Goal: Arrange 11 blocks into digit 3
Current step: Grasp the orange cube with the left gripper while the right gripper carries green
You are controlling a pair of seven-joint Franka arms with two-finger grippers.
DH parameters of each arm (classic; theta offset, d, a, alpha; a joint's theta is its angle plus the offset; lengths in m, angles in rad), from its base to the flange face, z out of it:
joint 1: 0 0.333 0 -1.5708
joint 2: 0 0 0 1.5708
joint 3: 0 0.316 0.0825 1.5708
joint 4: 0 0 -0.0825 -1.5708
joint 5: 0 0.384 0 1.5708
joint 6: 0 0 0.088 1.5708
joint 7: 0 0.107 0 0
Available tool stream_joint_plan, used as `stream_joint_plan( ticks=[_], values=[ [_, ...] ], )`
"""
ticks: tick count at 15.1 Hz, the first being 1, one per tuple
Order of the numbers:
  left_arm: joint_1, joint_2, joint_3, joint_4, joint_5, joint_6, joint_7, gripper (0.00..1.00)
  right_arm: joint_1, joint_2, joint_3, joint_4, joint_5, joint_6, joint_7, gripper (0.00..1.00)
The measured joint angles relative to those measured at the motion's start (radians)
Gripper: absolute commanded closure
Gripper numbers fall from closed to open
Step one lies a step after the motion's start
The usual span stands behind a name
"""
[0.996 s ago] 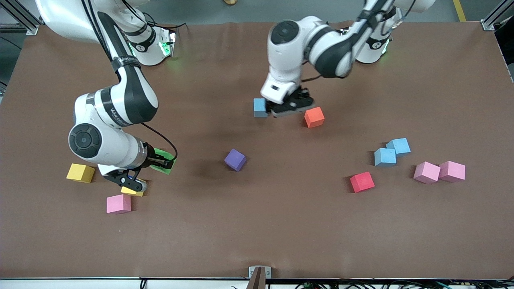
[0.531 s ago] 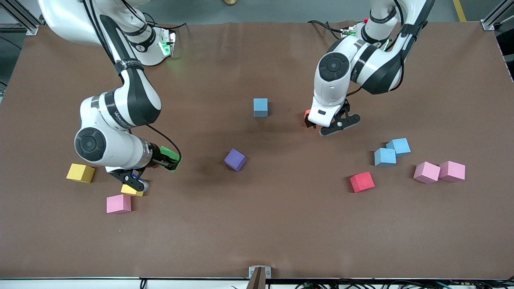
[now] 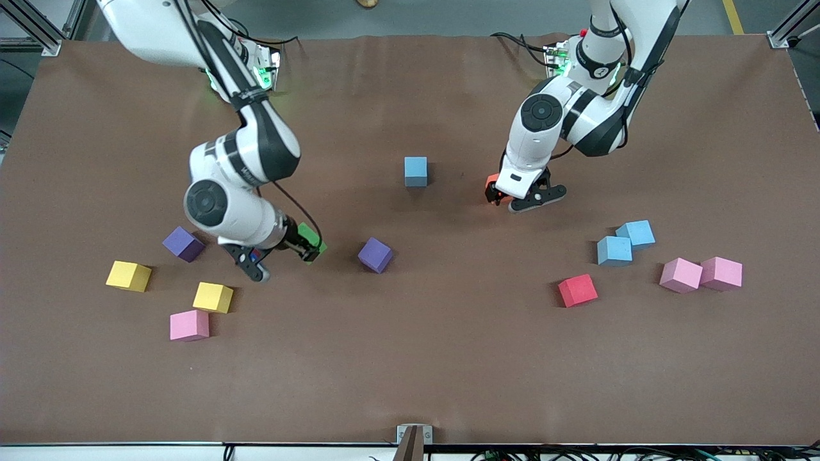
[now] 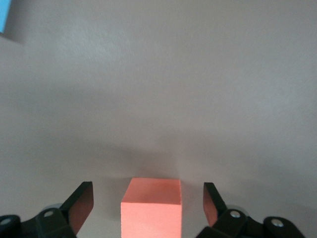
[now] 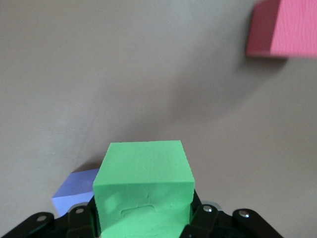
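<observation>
Bare table (image 3: 410,358) nearest camera; blocks (image 3: 615,250) scattered elsewhere.

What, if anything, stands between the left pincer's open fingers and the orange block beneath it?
Nothing visible does. The left pincer hangs open directly over the orange block, one finger on each side with clear gaps. The nearest neighbour, a blue block, sits well off toward the right arm's end of the table.

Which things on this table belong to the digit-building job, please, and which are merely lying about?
In the job: green block in the right gripper; orange block between the left gripper's open fingers; blue block, light blue blocks, red block, pink blocks, purple blocks, yellow blocks, loose on the table.

Lying about: metal bracket at the table edge nearest the front camera.
</observation>
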Motion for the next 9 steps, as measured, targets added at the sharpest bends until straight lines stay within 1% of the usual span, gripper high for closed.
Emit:
stream_joint_plan(
  ticks=[2, 4, 6, 9],
  values=[
    [0.000, 0.010, 0.000, -0.021, 0.000, 0.006, 0.035, 0.03, 0.038, -0.055, 0.001, -0.129, 0.000, 0.064, 0.105, 0.71],
    [0.000, 0.021, 0.000, -0.031, 0.000, 0.010, 0.066, 0.03, 0.079, -0.093, 0.001, -0.219, 0.015, 0.099, 0.217, 0.71],
    [0.000, 0.036, 0.000, -0.033, 0.000, 0.027, 0.075, 0.03, 0.128, -0.110, 0.001, -0.284, 0.052, 0.158, 0.327, 0.71],
    [0.000, 0.058, 0.000, -0.034, 0.000, 0.067, 0.077, 0.03, 0.208, -0.113, 0.002, -0.342, 0.071, 0.229, 0.517, 0.71]
  ],
)
